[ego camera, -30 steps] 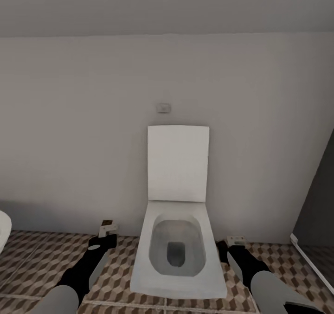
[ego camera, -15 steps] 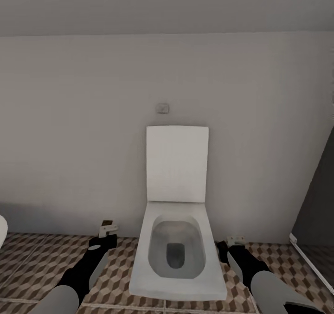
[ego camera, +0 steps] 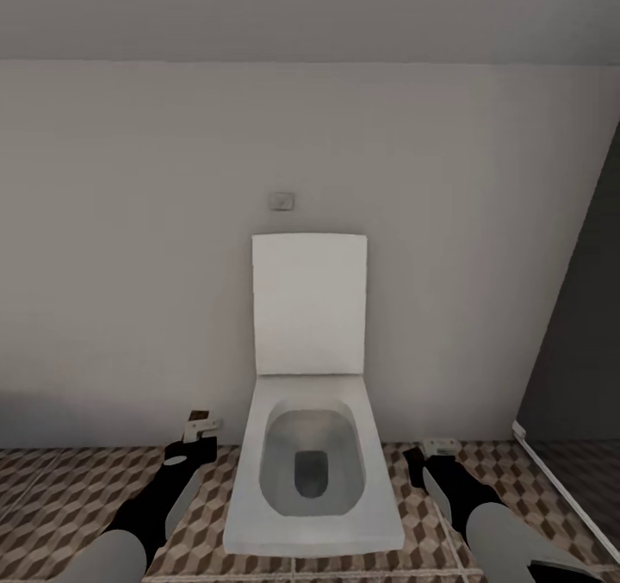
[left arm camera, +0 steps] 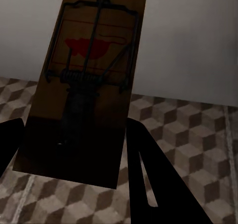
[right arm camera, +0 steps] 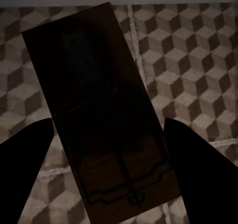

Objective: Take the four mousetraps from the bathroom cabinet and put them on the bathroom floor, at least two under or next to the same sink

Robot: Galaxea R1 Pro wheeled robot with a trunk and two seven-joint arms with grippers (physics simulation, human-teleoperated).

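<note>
At eight o'clock, the left gripper (ego camera: 200, 429) clamps one mousetrap (left arm camera: 84, 85); at four, the right gripper (ego camera: 437, 450) apparently grips another mousetrap (right arm camera: 104, 114). With a toilet (ego camera: 308, 471) between, either could slip mid-turn.

- Left hand (left arm camera: 69, 149): your left wrist view crops both dark fingers (left arm camera: 153, 184) at the frame's edge; the mousetrap (left arm camera: 84, 85) sits between their inner edges, but contact cannot be confirmed.
- Right hand (right arm camera: 109, 134): fingers cropped likewise; the second mousetrap (right arm camera: 99, 100) is too dark to read its wire.
- Both arms: cut off by your head view's lower edge.
- Toilet (ego camera: 310, 462): base hidden beneath its bowl.
- Wall plate (ego camera: 282, 201): too small to identify.
</note>
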